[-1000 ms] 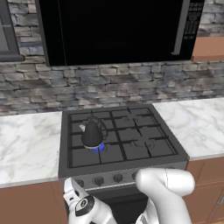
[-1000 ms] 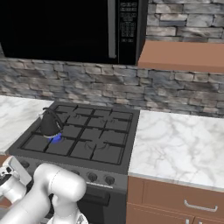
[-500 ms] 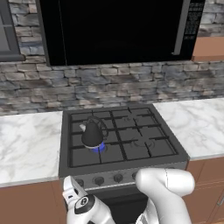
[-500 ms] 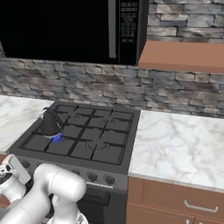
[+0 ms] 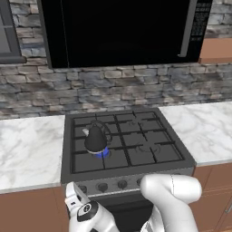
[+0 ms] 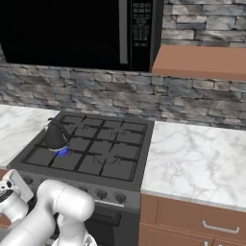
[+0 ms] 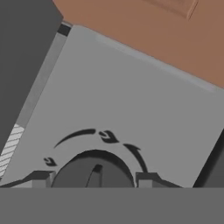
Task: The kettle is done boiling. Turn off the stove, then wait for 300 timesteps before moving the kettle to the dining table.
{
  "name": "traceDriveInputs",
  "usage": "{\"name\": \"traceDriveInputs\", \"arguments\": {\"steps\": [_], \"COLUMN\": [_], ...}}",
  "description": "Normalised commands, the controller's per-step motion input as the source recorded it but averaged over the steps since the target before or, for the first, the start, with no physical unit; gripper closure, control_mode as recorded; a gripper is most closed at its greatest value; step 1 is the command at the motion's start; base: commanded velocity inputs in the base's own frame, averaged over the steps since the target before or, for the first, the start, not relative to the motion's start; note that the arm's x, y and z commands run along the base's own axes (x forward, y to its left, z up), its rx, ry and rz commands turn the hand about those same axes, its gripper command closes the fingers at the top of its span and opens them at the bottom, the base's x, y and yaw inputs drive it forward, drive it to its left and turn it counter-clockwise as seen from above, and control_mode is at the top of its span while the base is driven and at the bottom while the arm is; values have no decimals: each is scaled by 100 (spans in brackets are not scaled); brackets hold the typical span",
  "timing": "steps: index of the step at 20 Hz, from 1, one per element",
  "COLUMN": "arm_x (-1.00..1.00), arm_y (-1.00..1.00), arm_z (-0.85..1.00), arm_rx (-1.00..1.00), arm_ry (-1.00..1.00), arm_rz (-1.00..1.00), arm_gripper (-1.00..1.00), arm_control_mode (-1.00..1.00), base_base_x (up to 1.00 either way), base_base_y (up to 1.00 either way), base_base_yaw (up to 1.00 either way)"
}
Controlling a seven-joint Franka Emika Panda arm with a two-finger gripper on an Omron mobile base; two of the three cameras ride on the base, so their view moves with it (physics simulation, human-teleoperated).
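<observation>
Kettle (image 5: 95, 139) on near-left burner of stove (image 5: 136, 147), blue flame (image 5: 103, 152) lit. Gripper (image 7: 93, 178) at front-left knob (image 7: 93, 171), fingers apart either side, not clamped. Risk: slipping off knob w/o closing, flame stays on.

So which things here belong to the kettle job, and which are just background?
Job:
- kettle, on a lit burner
- stove
- knob, between the finger tips
- gripper

Background:
- microwave
- marble counters
- stone backsplash
</observation>
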Motion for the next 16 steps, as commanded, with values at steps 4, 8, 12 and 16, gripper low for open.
{"name": "traceDriveInputs", "arguments": {"steps": [4,8,12,16], "arm_x": [-11,-5,-15,-41], "arm_y": [71,79,55,30], "arm_z": [-2,0,-21,-61], "arm_rx": [35,33,35,43], "arm_ry": [14,15,8,0], "arm_rz": [-16,-18,-16,-16], "arm_gripper": [100,100,100,100], "arm_control_mode": [-100,-100,-100,-100], "base_base_x": [0,0,0,0], "base_base_y": [0,0,0,0], "base_base_yaw": [0,0,0,0]}}
